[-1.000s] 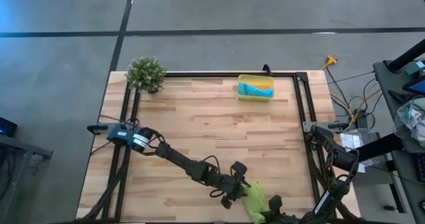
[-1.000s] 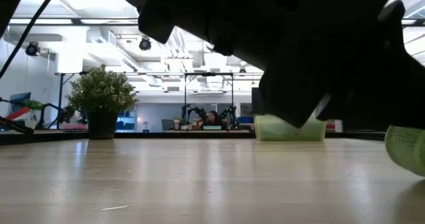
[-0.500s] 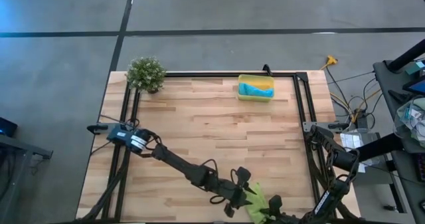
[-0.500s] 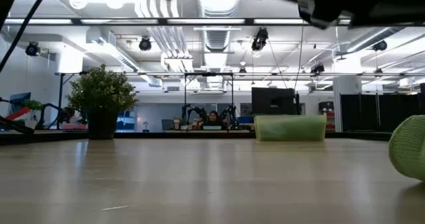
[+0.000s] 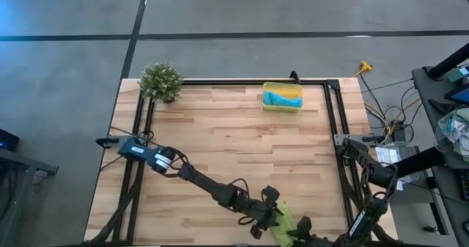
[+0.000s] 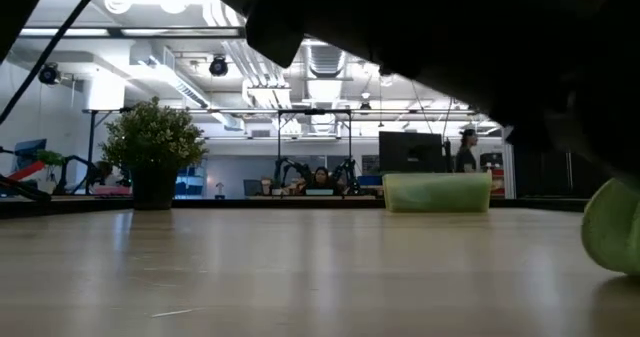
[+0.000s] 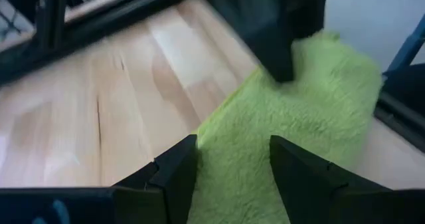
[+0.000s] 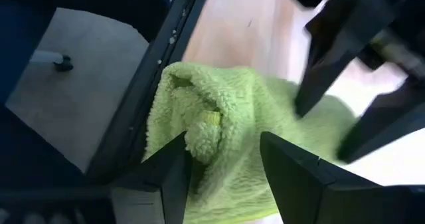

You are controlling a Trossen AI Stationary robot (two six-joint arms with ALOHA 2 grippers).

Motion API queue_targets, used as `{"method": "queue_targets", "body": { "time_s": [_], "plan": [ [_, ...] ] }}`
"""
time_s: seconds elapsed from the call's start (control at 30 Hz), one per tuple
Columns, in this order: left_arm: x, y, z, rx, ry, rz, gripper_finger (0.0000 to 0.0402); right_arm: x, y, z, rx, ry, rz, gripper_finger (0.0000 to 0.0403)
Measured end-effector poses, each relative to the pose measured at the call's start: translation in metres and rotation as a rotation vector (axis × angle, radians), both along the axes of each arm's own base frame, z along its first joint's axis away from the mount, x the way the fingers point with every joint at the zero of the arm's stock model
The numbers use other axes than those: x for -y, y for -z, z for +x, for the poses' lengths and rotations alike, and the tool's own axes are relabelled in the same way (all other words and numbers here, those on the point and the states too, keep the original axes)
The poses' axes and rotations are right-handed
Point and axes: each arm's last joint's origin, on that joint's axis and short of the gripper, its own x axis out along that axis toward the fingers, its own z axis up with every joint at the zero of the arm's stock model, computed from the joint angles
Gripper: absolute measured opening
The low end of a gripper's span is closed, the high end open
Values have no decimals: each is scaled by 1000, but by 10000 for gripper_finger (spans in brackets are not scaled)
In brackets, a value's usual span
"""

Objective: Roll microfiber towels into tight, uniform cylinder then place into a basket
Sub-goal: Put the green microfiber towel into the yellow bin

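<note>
Right hand (image 8: 222,177) has just spread, letting go of the lime-green towel (image 5: 284,223) at the bench's near edge. Left hand (image 7: 229,177) spread over it. Roll looks loose; turquoise towel (image 5: 283,98) already in basket (image 5: 282,106), far edge.

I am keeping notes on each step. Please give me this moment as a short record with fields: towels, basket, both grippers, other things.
green towel: partly rolled green towel at the table's near edge
blue towel: blue towel lying inside the basket
basket: yellow basket at the far edge
left gripper: left gripper open, over the green towel
right gripper: right gripper open, at the towel's rolled end
other: potted plant at the far left corner
</note>
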Motion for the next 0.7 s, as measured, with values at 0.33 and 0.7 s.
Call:
{"method": "queue_targets", "body": {
  "time_s": [0.33, 0.7],
  "plan": [
    [-2, 3, 0, -31, -2, -14, 173, 2, -24, -4, 28, -41, -9, 174],
    [-2, 4, 0, -35, 1, -12, 173, 21, -78, -18, 119, 334, 415, 174]
  ]
}}
